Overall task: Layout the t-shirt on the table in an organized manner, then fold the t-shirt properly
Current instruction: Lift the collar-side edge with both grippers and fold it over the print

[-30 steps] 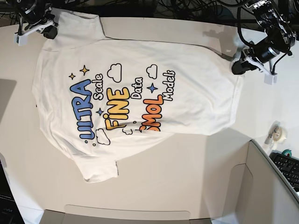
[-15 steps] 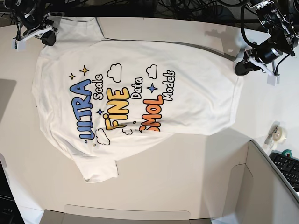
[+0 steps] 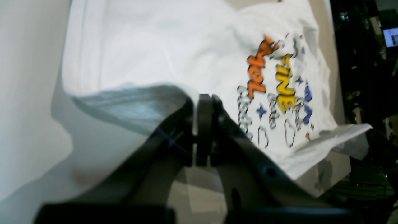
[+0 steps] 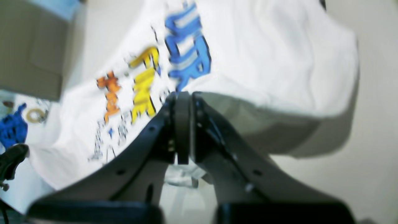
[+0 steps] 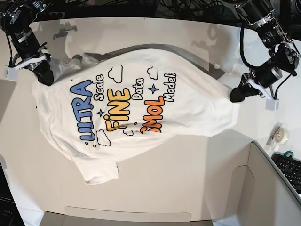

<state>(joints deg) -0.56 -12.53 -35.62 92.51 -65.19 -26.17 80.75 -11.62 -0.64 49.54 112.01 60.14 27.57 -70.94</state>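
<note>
**Fold begins along the shirt's upper edge**

Both grippers, the left gripper (image 5: 233, 95) at the frame's right and the right gripper (image 5: 45, 78) at its left, are clamped tight on the t-shirt (image 5: 136, 113). A moment ago they held its upper edge flat near the top of the table (image 5: 188, 160); now that edge is lifted and drawn down toward the print, shadow showing beneath. Judged so, layout is done and folding has started.
</note>
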